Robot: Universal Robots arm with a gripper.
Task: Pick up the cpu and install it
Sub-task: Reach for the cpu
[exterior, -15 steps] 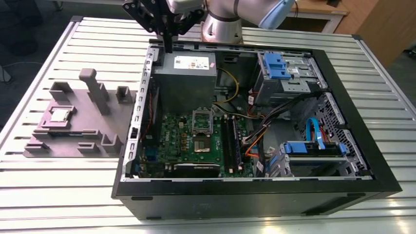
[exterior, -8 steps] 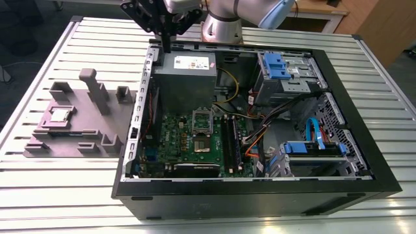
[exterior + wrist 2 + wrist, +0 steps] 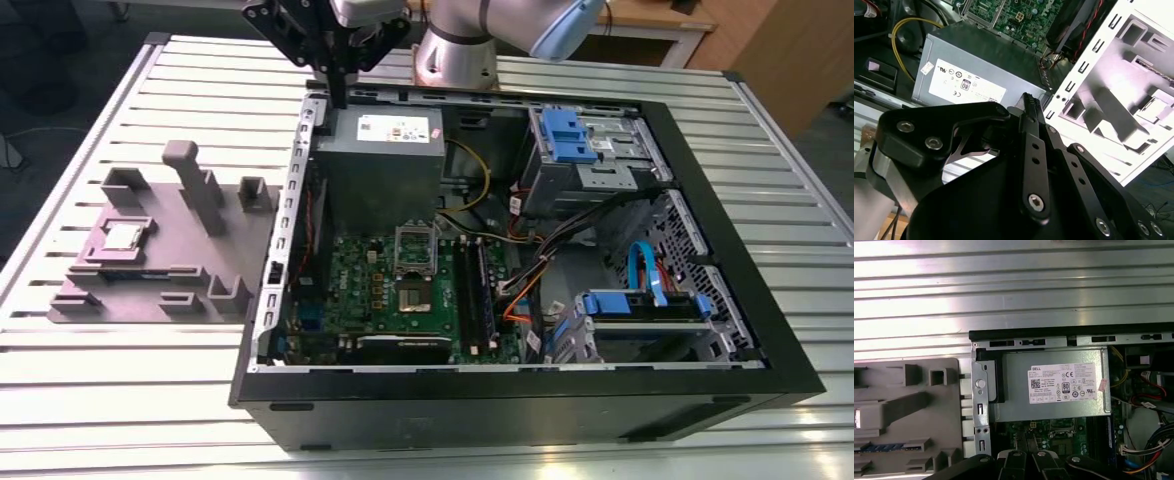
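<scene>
cpu [image 3: 124,236]: open above | tall post [image 3: 188,185]: just beside | case wall [image 3: 296,190]: near

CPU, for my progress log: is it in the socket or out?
Out: the cpu lies on the grey fixture beside the case.

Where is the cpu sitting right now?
In the exterior view, the cpu lies on the grey fixture block on the slatted table, to the exterior view's left of the open computer case.
</scene>
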